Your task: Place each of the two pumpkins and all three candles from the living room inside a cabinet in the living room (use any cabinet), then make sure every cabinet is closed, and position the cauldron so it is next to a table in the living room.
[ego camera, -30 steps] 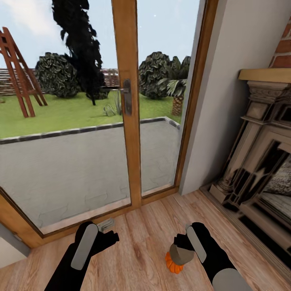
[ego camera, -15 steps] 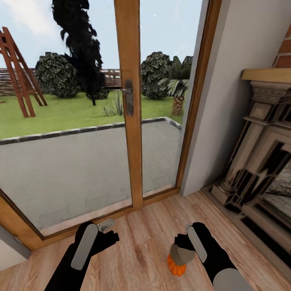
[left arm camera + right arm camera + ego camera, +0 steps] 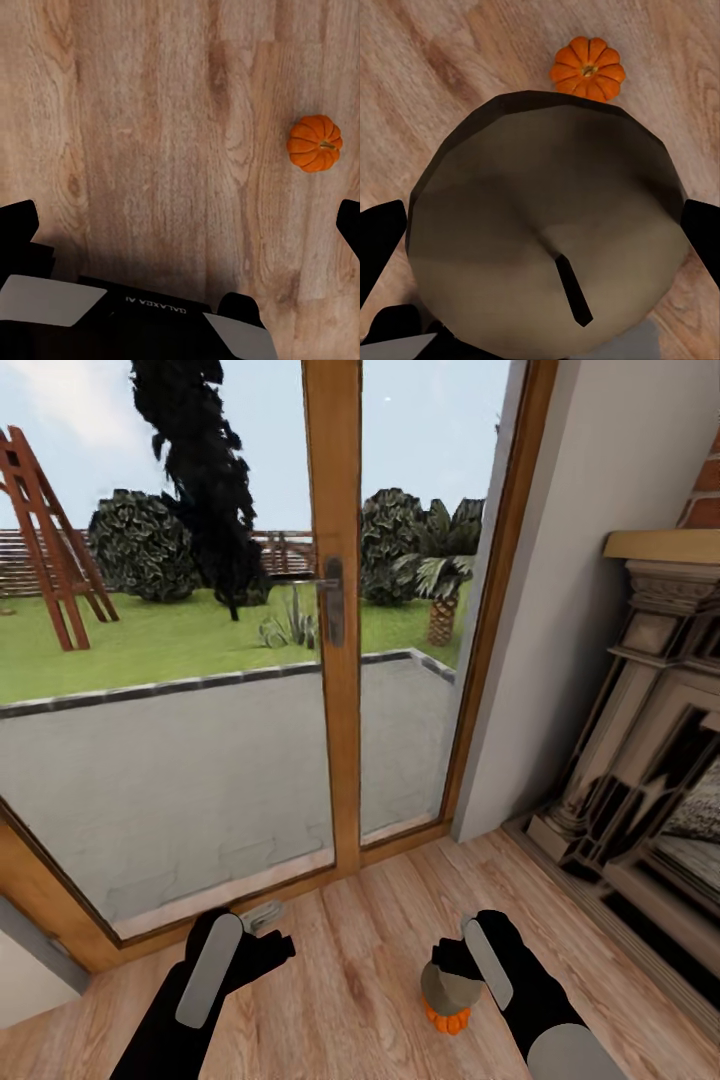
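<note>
From the head camera, the right gripper [image 3: 455, 970] is closed on a short grey-beige cylindrical candle [image 3: 448, 987], held well above the pale wood plank floor [image 3: 350, 980]. A small bright-orange ribbed pumpkin [image 3: 447, 1019] peeks out from under the candle, on the floor directly below the right fingers. The left gripper [image 3: 262, 935] holds nothing and points toward the timber-framed glass patio door [image 3: 335, 660]; its jaw spread is hard to read here. A carved stone fireplace [image 3: 640, 760] stands well off to the side of the right fingers. No cabinet is in sight.

In the left wrist camera, the left gripper's fingertips [image 3: 19, 225] sit at opposite edges of the frame, wide apart, with bare floor between them. The pumpkin [image 3: 315, 142] lies on the boards beyond the fingers, closer to one finger than the other, apart from both.

In the right wrist camera, the candle [image 3: 547, 232] sits between the dark fingers [image 3: 379, 244], its wick end facing the lens, gripped on its sides. The pumpkin [image 3: 589, 69] rests on the floor past the candle, untouched.

Judging from this, the candle is in hand and the empty left gripper is the one to collect the pumpkin: centre the open fingers over its ribs, descend straight, and close across its widest part so the round body cannot squirt out, keeping the candle clear meanwhile.
</note>
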Tool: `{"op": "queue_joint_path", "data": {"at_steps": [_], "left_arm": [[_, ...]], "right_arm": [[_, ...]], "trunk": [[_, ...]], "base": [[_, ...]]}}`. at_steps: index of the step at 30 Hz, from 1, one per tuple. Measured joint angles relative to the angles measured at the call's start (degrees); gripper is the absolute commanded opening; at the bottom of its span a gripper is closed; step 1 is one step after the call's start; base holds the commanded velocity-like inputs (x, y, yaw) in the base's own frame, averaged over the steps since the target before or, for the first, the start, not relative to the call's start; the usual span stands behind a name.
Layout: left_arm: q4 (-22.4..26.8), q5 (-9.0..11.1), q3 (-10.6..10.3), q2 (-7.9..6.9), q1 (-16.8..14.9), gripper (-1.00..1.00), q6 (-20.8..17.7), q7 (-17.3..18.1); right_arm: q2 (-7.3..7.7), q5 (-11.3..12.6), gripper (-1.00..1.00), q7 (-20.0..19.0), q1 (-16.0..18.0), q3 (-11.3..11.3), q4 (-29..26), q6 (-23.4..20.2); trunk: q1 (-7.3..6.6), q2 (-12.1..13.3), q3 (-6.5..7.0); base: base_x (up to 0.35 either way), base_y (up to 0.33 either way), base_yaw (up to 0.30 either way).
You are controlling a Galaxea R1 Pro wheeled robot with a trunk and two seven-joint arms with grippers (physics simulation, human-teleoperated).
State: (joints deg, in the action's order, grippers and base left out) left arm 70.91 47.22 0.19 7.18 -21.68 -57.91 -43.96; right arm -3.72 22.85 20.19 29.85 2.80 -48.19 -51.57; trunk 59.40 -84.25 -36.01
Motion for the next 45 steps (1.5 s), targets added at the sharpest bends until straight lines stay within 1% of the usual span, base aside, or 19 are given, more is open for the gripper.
{"op": "queue_joint_path", "data": {"at_steps": [2,4,10,15,19,23,40,45], "left_arm": [[-0.03,-0.04,-0.06,0.01,0.00,1.00,0.02,0.00],[-0.04,-0.17,-0.10,0.05,0.00,1.00,0.02,0.00],[0.09,-0.21,-0.11,0.10,0.00,1.00,0.02,0.00],[0.22,-0.24,-0.14,0.11,0.00,1.00,0.00,0.00],[0.25,-0.25,-0.15,0.11,0.00,1.00,0.00,0.00],[0.27,-0.26,-0.07,0.10,0.00,1.00,0.01,-0.03],[-0.03,0.01,0.05,0.10,0.00,1.00,-0.08,-0.09],[-0.03,0.01,0.05,0.10,0.00,1.00,-0.08,-0.09]], "right_arm": [[-0.04,0.29,-1.00,0.03,-0.01,-0.03,-0.01,0.01],[-0.01,-0.04,-1.00,0.07,0.00,-0.03,-0.01,-0.10],[-0.02,-0.04,-1.00,0.08,0.00,-0.04,-0.03,-0.12],[0.00,0.06,-1.00,0.00,0.00,-0.06,0.00,-0.13],[0.01,0.03,-1.00,-0.02,0.00,-1.46,0.00,-0.30],[0.02,0.05,-1.00,-0.01,0.01,-2.08,0.00,-0.35],[0.01,0.09,-1.00,0.00,0.01,-2.24,0.00,-0.35],[-0.22,0.11,-1.00,0.00,0.01,-2.22,0.00,-0.34]], "trunk": [[0.00,0.00,0.00],[-0.01,0.00,0.00],[-0.01,0.00,0.00],[-0.01,0.00,0.00],[0.01,0.00,0.00],[0.00,0.00,0.00],[-3.74,6.80,3.05],[-4.83,8.81,3.95]], "base": [[-0.019,-0.216,0.000],[-0.005,-0.301,0.000],[-0.001,-0.322,0.000],[0.000,-0.117,0.000],[-0.097,-0.011,0.000],[-0.088,-0.001,0.000],[-0.002,0.000,0.000],[0.000,0.000,0.000]]}}
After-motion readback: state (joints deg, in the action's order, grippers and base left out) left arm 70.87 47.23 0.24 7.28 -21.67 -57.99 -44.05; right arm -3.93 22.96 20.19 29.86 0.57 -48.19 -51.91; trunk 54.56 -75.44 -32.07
